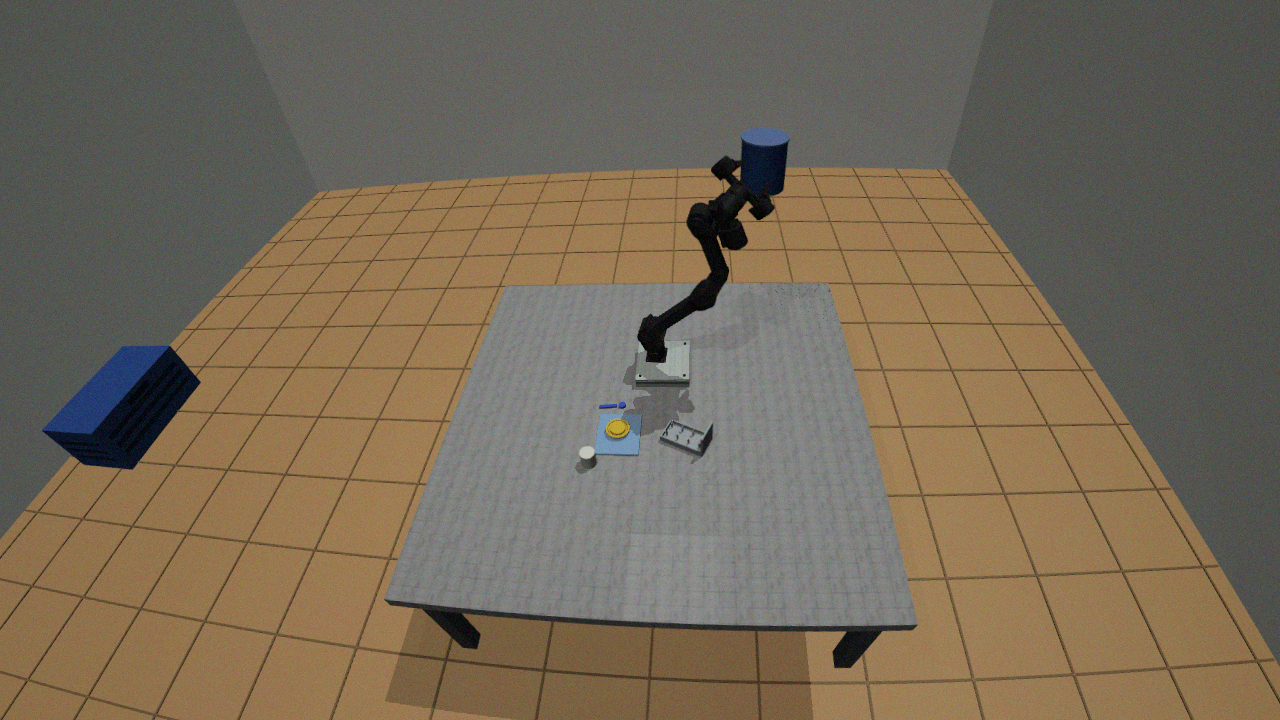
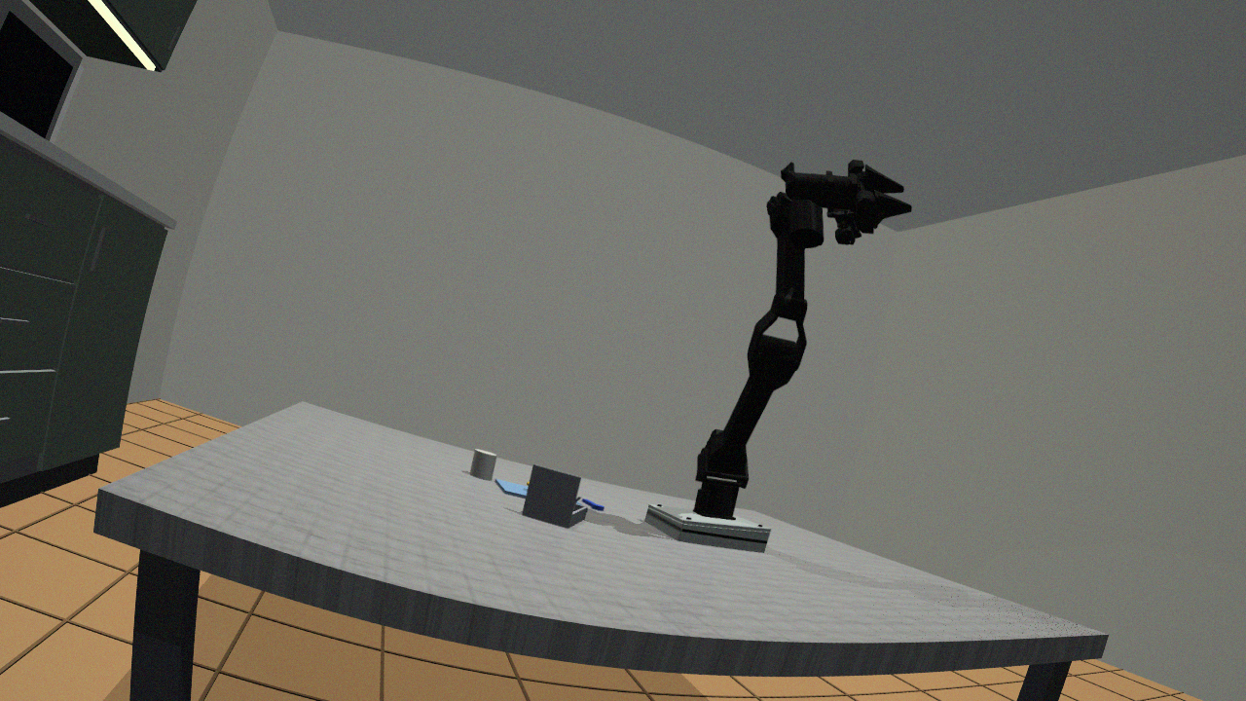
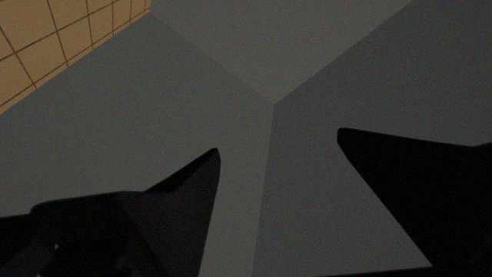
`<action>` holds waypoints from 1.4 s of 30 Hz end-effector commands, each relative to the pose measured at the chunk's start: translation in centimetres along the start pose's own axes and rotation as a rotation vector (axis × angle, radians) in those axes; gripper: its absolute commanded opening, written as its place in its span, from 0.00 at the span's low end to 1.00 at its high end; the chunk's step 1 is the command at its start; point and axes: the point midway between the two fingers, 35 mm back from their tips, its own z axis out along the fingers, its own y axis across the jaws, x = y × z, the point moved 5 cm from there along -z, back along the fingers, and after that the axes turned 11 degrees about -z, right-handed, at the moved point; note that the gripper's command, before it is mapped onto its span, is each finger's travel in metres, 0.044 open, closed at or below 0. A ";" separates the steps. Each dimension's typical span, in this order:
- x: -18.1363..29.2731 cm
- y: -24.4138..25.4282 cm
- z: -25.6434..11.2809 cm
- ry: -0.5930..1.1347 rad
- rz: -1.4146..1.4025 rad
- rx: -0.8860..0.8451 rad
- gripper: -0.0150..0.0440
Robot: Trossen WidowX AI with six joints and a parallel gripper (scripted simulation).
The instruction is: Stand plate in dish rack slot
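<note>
A yellow plate (image 1: 617, 428) lies flat on a light blue mat (image 1: 617, 447) on the table in the top view. In the exterior view the plate is almost wholly hidden behind the rack. A small grey dish rack (image 1: 686, 437) (image 2: 551, 497) stands to the right of the mat in the top view, with a tall panel at one end and short posts inside. My gripper (image 2: 906, 198) (image 3: 276, 145) is open and empty. It is raised high above the table, pointing away from the plate and the rack.
A white cup (image 1: 587, 455) (image 2: 483, 464) stands beside the mat's near left corner. A blue spoon (image 1: 612, 406) (image 2: 593, 504) lies just beyond the mat, towards the arm's base plate (image 1: 664, 365) (image 2: 714, 528). A blue cylinder (image 1: 764, 162) stands beyond the table.
</note>
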 end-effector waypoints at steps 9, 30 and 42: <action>0.4 -4.2 0.3 0.065 -0.230 0.074 0.93; 0.1 -15.0 -1.7 0.299 -0.710 0.261 0.93; -0.7 -21.7 -5.0 0.520 -0.962 0.407 0.93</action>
